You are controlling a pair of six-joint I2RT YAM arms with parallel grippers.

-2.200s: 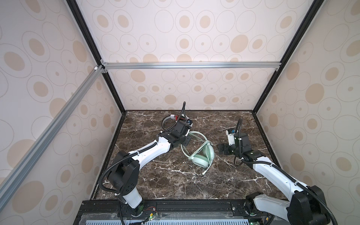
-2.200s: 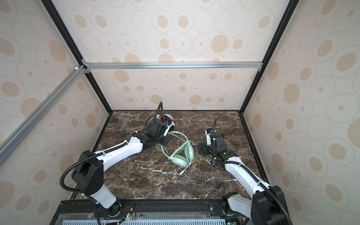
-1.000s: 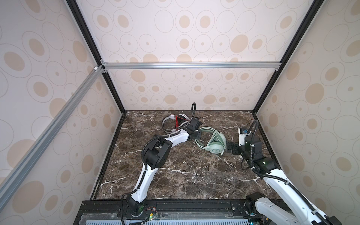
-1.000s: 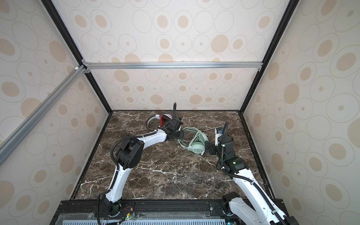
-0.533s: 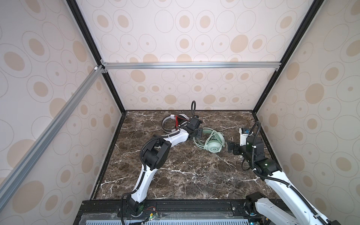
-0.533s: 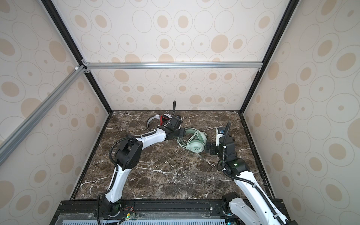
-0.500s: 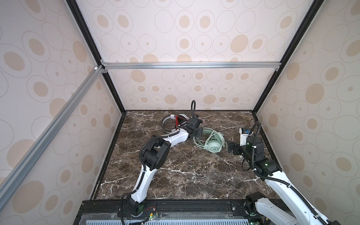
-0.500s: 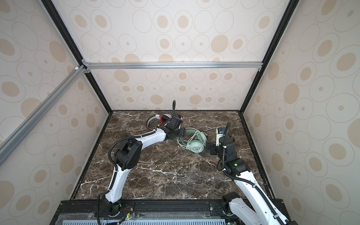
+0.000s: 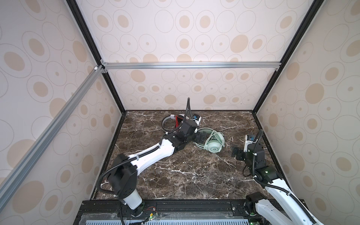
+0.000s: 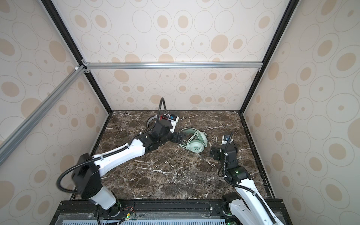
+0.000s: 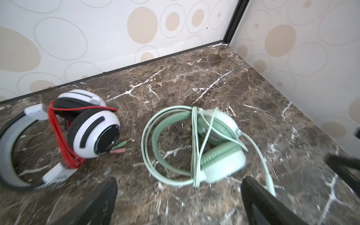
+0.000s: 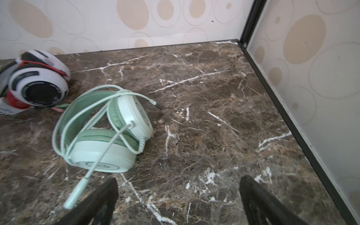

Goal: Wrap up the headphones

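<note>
Two headsets lie toward the back of the marble counter, and neither is gripped. The left gripper has its jaws spread wide with nothing between them. The mint-green headset lies flat just ahead of its fingertips, with the green cord looped several times across band and ear cups and the microphone boom reaching to one finger. Whether a fingertip touches the band cannot be told.

Farther ahead of that gripper and off to one side sits the white headset with black ear pads, close under the back wall. Its red cord is bundled around the headband. Its pink and green plugs point toward the green band, with only a narrow strip of bare marble between them.

The right gripper is also wide and empty. The green headset lies ahead of it and off to one side, apart from it, and the tip of its microphone boom lies just beside one finger. Straight ahead of this gripper the counter runs bare to the back wall and to the black edge strip of the side wall. In both top views a broad bare stretch of counter lies behind both grippers, reaching to the front rail.
</note>
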